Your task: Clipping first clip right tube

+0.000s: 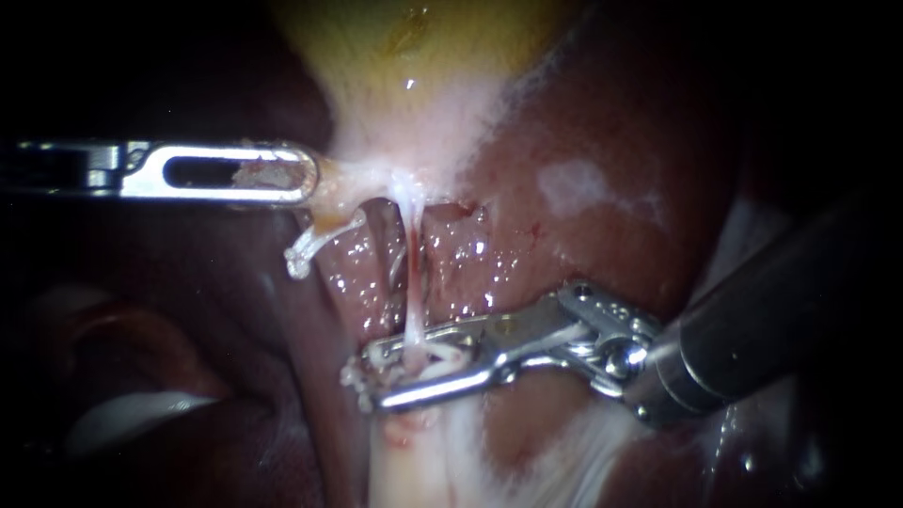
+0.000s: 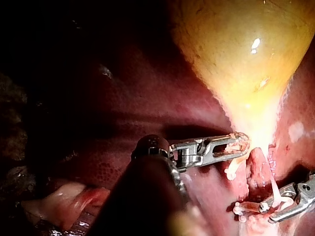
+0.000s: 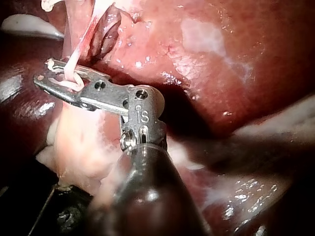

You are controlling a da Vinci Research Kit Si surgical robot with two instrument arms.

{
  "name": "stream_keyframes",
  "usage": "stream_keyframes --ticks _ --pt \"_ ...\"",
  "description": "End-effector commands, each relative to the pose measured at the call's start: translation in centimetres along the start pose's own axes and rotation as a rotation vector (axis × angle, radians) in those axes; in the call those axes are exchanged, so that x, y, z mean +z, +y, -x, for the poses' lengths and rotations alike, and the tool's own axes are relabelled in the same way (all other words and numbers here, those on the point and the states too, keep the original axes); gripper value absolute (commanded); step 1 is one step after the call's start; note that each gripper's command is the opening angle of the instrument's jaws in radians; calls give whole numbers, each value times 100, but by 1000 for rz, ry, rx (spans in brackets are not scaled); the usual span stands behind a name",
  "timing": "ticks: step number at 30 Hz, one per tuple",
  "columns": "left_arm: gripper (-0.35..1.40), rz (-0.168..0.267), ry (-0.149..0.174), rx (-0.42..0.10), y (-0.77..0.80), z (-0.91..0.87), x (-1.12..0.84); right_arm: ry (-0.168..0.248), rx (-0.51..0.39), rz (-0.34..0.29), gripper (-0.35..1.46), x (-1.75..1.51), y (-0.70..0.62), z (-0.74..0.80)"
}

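Note:
The yellow gallbladder point(image 1: 423, 47) narrows to a pale neck. My left instrument point(image 1: 315, 179) comes in level from the left, and its slotted jaws are shut on the tissue of that neck; the left wrist view shows the same grip point(image 2: 241, 146). From the neck a thin pale tube point(image 1: 414, 282) runs down over the wet liver bed. My right instrument point(image 1: 372, 376) reaches in from the lower right. Its long metal jaws stand open, one on each side of the tube's lower end, with a gap between them. In the right wrist view the tube point(image 3: 74, 61) passes between those jaws point(image 3: 43, 73).
Dark red liver point(image 1: 602, 122) surrounds the site. A short white strand point(image 1: 315, 243) curls under the left jaws. Pale fatty tissue point(image 1: 414, 470) lies under the right jaws. A pale fold point(image 1: 132, 414) sits at the lower left.

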Motion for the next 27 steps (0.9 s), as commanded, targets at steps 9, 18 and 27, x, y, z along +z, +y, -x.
stream_keyframes --ticks 9,18,27 --pt "-35 0 0 0 0 0 0 -62 49 22 -35 -7 2 0" --pt "-35 0 0 0 0 0 0 -62 49 22 -35 -7 2 0" --pt "-35 0 0 0 0 0 0 -62 49 21 -35 -7 3 0"
